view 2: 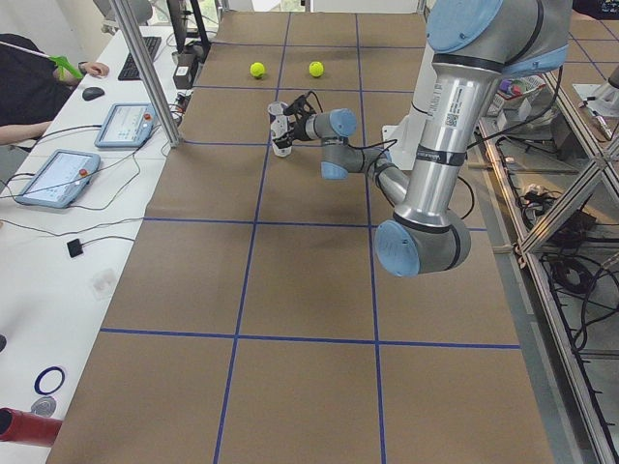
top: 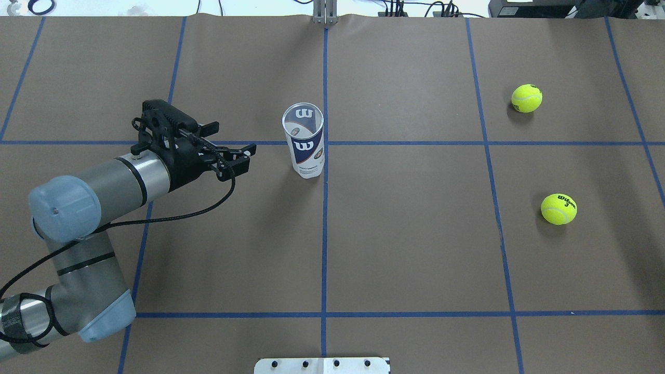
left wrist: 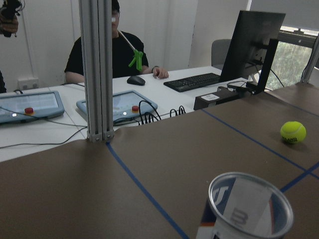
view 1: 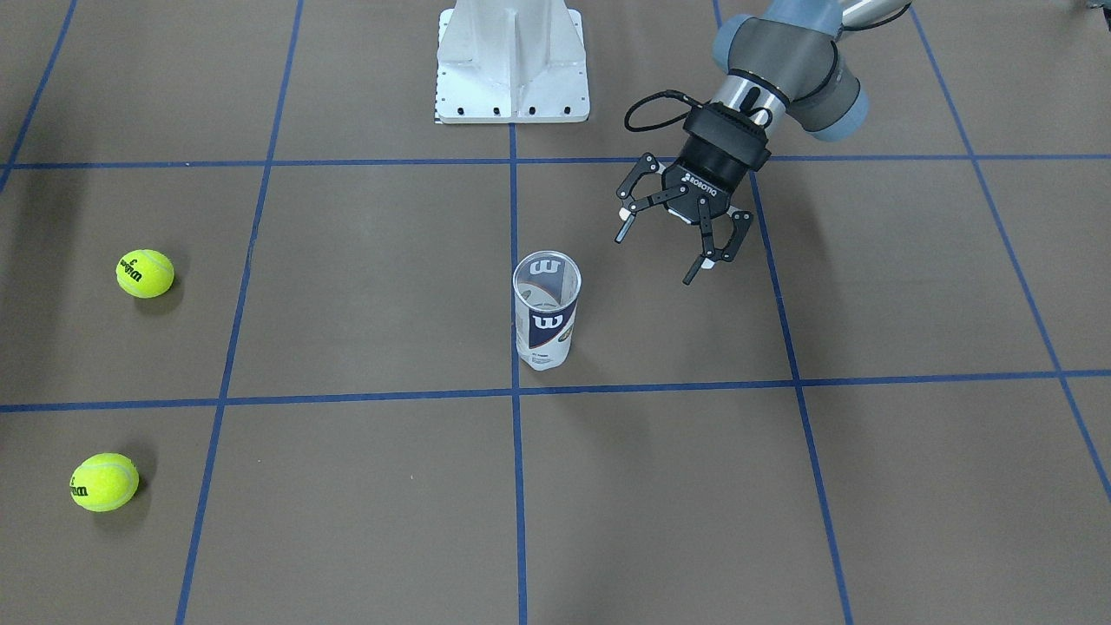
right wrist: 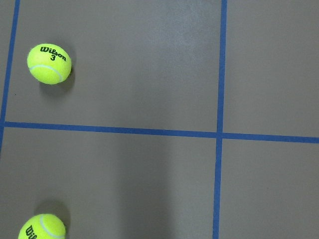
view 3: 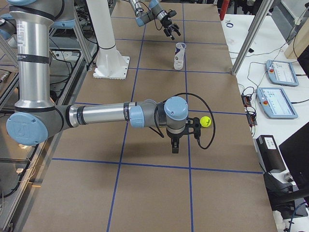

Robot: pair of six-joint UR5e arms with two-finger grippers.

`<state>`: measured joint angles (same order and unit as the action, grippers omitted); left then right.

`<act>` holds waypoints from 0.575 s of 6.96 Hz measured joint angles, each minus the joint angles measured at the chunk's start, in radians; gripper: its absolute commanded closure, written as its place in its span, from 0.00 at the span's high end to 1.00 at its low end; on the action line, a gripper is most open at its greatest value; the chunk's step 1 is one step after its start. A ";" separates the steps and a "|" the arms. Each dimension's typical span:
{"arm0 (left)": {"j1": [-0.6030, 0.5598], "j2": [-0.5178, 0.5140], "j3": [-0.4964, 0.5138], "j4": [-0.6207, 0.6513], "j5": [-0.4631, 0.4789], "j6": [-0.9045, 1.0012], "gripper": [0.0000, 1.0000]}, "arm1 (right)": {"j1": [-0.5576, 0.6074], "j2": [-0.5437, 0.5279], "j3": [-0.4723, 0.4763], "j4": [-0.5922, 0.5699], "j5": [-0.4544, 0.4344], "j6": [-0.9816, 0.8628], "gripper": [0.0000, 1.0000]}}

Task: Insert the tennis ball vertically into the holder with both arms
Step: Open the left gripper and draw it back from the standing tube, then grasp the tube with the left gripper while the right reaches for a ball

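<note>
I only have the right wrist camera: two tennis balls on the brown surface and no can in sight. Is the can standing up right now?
Observer: Yes. The can stands upright near the middle of the table, with its open end up.
Operator: And the left claw, does it have hold of the can?
Observer: No. The left claw is open and sits beside the can, apart from it.
</note>
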<state>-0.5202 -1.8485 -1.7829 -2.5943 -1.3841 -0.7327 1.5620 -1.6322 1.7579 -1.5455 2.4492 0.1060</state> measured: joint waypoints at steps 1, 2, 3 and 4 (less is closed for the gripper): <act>0.009 0.004 0.019 0.005 -0.007 -0.022 0.99 | -0.014 0.003 0.003 0.017 0.008 0.061 1.00; 0.028 -0.011 0.053 0.004 0.009 -0.039 0.99 | -0.049 0.022 0.007 0.024 0.011 0.139 1.00; 0.059 -0.036 0.083 0.002 0.058 -0.045 0.98 | -0.094 0.046 0.010 0.028 0.010 0.199 1.00; 0.092 -0.055 0.100 0.001 0.110 -0.044 0.98 | -0.150 0.069 0.020 0.039 0.006 0.266 1.00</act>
<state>-0.4282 -1.9037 -1.6833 -2.5931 -1.2736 -0.7772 1.4125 -1.5634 1.7780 -1.5067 2.4552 0.3715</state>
